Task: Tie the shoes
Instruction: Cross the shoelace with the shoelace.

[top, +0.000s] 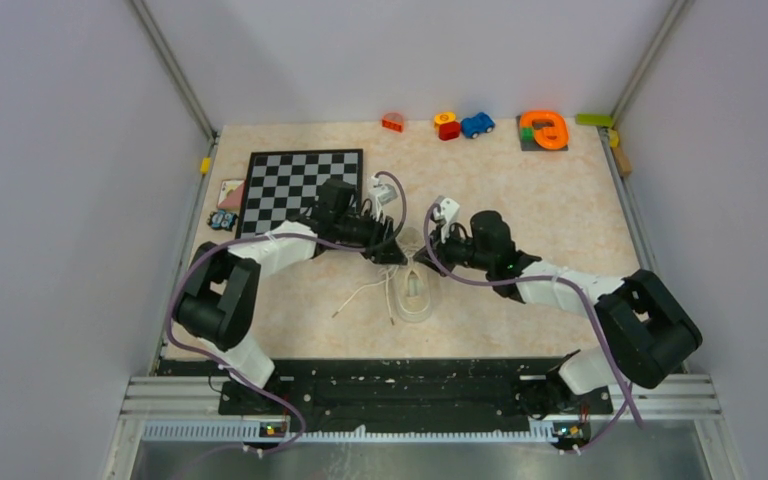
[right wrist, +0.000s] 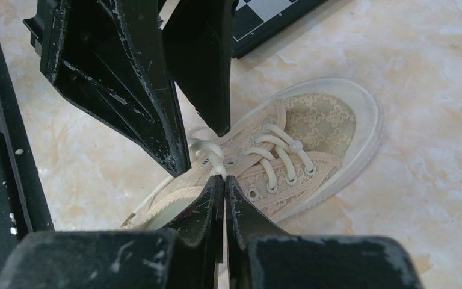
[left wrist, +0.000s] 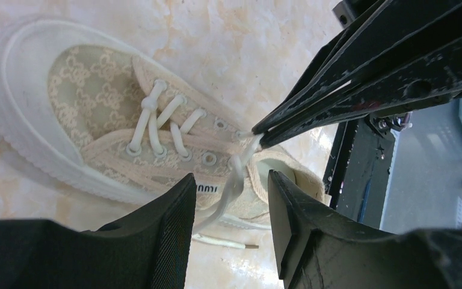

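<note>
The shoe [top: 415,292] is a cream low-top sneaker lying on the table between my two grippers, toe away from the arm bases. In the left wrist view the shoe [left wrist: 90,114] fills the left half, and a white lace [left wrist: 236,174] rises from its top eyelets. My right gripper [right wrist: 224,179] is shut on that lace just above the eyelets, and its closed tip [left wrist: 258,132] shows in the left wrist view too. My left gripper [left wrist: 231,208] stands open with the lace hanging between its fingers, not pinched. From the right wrist, the left gripper [right wrist: 203,152] hovers over the shoe's [right wrist: 313,138] tongue.
A chessboard [top: 300,185] lies at the back left, just behind the left gripper. Small toys [top: 460,125] and an orange piece [top: 545,130] line the far edge. Loose lace ends [top: 360,295] trail left of the shoe; one tipped end [left wrist: 246,245] lies on the table.
</note>
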`<state>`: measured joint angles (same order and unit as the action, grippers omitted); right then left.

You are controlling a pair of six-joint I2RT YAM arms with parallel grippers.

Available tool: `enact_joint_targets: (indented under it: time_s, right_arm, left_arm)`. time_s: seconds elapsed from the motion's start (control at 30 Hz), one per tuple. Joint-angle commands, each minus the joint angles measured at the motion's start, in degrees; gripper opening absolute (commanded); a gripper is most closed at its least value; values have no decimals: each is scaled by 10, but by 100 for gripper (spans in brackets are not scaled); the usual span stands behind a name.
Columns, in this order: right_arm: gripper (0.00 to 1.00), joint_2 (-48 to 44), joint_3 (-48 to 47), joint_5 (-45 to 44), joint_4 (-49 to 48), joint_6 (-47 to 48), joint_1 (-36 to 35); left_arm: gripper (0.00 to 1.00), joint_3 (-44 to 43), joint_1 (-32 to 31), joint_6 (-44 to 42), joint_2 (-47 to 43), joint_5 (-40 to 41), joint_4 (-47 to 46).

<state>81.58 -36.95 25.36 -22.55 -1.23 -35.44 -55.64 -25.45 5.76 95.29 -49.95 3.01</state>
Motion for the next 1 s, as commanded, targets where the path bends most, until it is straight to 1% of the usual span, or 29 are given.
enact_joint_targets:
  time_s: [0.0,0.17,0.47,0.5,0.63,0.7,0.73,0.77,0.8,0.87,0.97]
  right_arm:
    - [0,-19,5,20,-81,-22,8]
    - [0,-20,14,29,-106,-36,15]
    - [0,-12,20,42,-129,-52,24]
    - [0,-11,20,44,-131,-53,24]
    - [0,-10,20,44,-134,-57,28]
    - [0,-9,20,43,-134,-58,30]
    - [0,-9,20,42,-135,-60,32]
    - [0,-9,20,41,-135,-63,35]
    - [0,-9,20,39,-136,-66,38]
    - [0,-10,21,38,-139,-72,41]
    - [0,-11,26,44,-148,-76,44]
  left_arm:
    - [52,-35,-9,-25,1,4,-12]
    - [52,-47,-12,-30,11,0,-14]
    - [48,-54,-19,-42,25,-4,-7]
    - [46,-56,-20,-43,28,-5,-6]
    - [31,-62,-21,-46,33,-6,1]
    - [17,-61,-21,-47,30,-5,2]
    - [13,-61,-21,-46,29,-4,1]
    - [12,-61,-21,-44,27,-2,-1]
    - [15,-62,-21,-41,26,-3,-1]
    - [30,-64,-21,-36,25,-2,-2]
    - [42,-65,-21,-33,22,0,-5]
